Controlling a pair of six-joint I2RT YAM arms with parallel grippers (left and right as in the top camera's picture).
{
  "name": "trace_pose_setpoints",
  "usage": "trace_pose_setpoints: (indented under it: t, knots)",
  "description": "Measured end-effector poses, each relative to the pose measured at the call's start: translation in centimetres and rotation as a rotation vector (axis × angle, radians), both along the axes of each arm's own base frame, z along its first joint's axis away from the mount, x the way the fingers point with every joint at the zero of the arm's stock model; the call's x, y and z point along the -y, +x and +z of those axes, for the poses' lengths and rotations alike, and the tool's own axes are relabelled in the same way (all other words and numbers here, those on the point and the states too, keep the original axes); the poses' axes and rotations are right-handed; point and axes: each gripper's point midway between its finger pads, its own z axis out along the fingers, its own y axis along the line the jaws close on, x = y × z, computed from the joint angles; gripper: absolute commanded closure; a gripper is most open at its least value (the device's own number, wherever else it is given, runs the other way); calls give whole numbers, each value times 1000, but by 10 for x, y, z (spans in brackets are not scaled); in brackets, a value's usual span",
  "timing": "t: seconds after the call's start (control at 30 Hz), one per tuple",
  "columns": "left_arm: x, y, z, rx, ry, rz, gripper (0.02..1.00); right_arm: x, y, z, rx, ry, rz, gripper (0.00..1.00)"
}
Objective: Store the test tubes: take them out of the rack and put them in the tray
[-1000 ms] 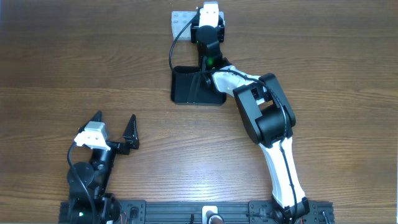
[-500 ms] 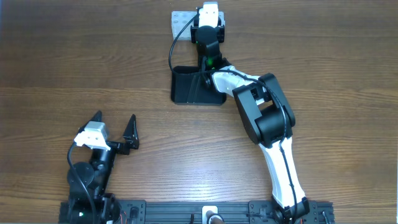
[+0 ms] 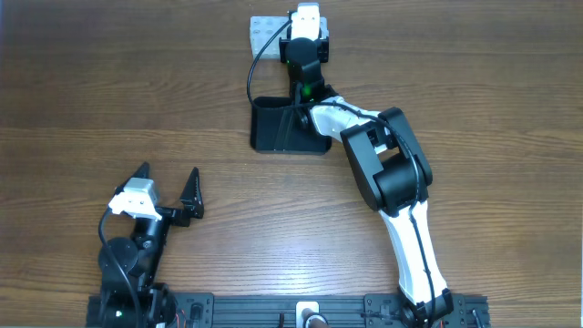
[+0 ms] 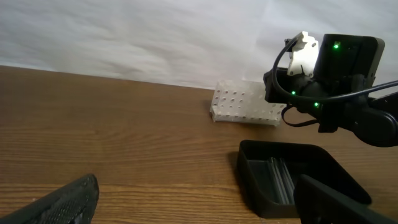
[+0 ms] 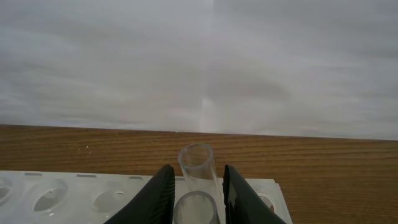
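Note:
A white test tube rack lies at the table's far edge, with the black tray just in front of it. The tray holds clear tubes lying flat. My right gripper is over the rack's right end. In the right wrist view its fingers are closing around an upright clear test tube standing in a hole of the rack. My left gripper rests open near the front left, far from the rack and holding nothing.
Bare wooden table surrounds the rack and tray. The right arm stretches from the front right across to the tray's right side. A pale wall rises behind the table's far edge.

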Motion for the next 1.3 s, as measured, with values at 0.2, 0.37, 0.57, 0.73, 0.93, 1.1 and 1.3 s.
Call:
trace_pose_setpoints:
  t: [0.2,0.37,0.57,0.73,0.93,1.1,1.3]
  knots:
    - [0,0,0,0,0,0,18,1,0,0,1,-1,-4,801]
    - [0,0,0,0,0,0,18,2,0,0,1,-2,-12,812]
    - [0,0,0,0,0,0,18,4,1,4,14,1,-24,853]
    - [0,0,0,0,0,0,18,4,1,8,32,11,-26,877]
    - [0,0,0,0,0,0,18,4,1,8,33,12,-26,895]
    - [0,0,0,0,0,0,18,4,1,10,38,14,-26,915]
    - [0,0,0,0,0,0,18,4,2,17,70,31,-27,928]
